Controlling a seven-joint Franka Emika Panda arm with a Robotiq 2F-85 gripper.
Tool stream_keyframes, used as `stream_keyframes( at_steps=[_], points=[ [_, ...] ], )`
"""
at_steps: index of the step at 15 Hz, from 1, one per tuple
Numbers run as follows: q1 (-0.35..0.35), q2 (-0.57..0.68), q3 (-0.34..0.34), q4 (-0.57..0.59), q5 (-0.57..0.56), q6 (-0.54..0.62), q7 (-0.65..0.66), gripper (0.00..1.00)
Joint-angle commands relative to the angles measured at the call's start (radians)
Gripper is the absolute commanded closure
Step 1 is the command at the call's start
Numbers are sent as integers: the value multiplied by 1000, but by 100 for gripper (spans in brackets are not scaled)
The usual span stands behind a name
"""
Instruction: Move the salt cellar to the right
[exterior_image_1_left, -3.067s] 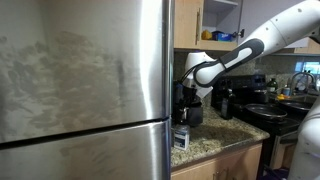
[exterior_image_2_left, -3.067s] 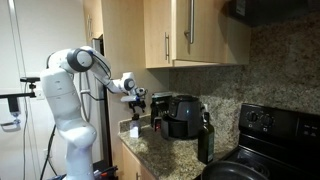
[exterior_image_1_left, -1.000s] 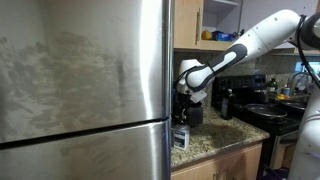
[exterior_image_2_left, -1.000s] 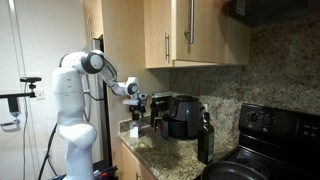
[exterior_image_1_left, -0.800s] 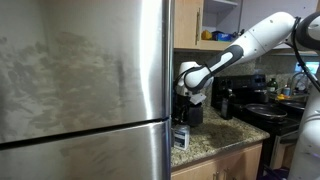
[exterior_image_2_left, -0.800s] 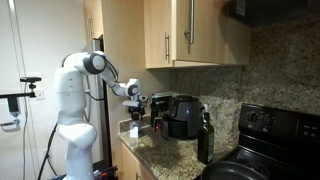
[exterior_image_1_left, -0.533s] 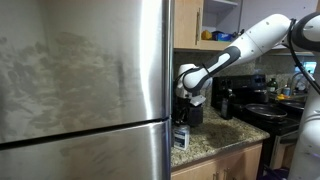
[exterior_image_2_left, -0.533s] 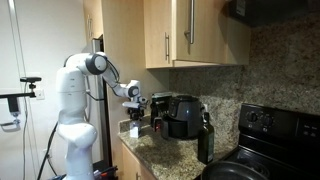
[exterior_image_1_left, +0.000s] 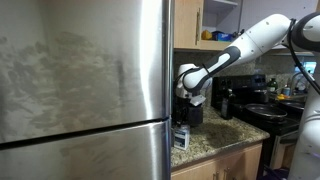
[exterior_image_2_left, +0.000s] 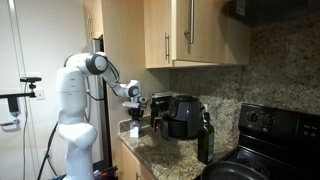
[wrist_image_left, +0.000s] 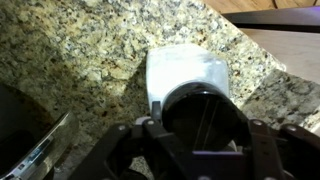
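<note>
The salt cellar (wrist_image_left: 185, 70) is a small whitish box with a dark round top, standing on the speckled granite counter (wrist_image_left: 70, 60). In the wrist view my gripper (wrist_image_left: 200, 130) is right over it, one dark finger (wrist_image_left: 140, 132) on each side of the round top, shut on it. In both exterior views the cellar (exterior_image_1_left: 180, 136) (exterior_image_2_left: 135, 128) sits near the counter's edge beside the black coffee maker (exterior_image_2_left: 182, 115), with the gripper (exterior_image_2_left: 135, 108) coming down on it from above.
A tall dark bottle (exterior_image_2_left: 205, 140) stands past the coffee maker, then a black stove (exterior_image_2_left: 270, 140). A steel fridge (exterior_image_1_left: 85, 90) fills one exterior view and hides part of the counter. Wooden cabinets (exterior_image_2_left: 190, 30) hang overhead.
The jaws have gone from open to shut around the salt cellar's top. The arm has moved down and the cellar stands where it was.
</note>
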Motion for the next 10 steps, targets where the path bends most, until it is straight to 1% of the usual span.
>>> stream_keyframes(
  at_steps=[1,2,3,4,5,7,10],
  points=[
    [-11,-20,-2,-9,-90,5,67,63],
    [-16,-34,-7,-12,-127,0,103,63],
    [-26,-61,-16,-23,-201,-6,167,63],
    [-36,-81,-26,-34,-230,-7,199,63],
    [-57,-114,-48,-68,-230,8,215,63],
    [-99,-174,-92,-109,-174,7,204,63],
    [-169,-248,-183,-167,-65,2,159,63]
  ],
)
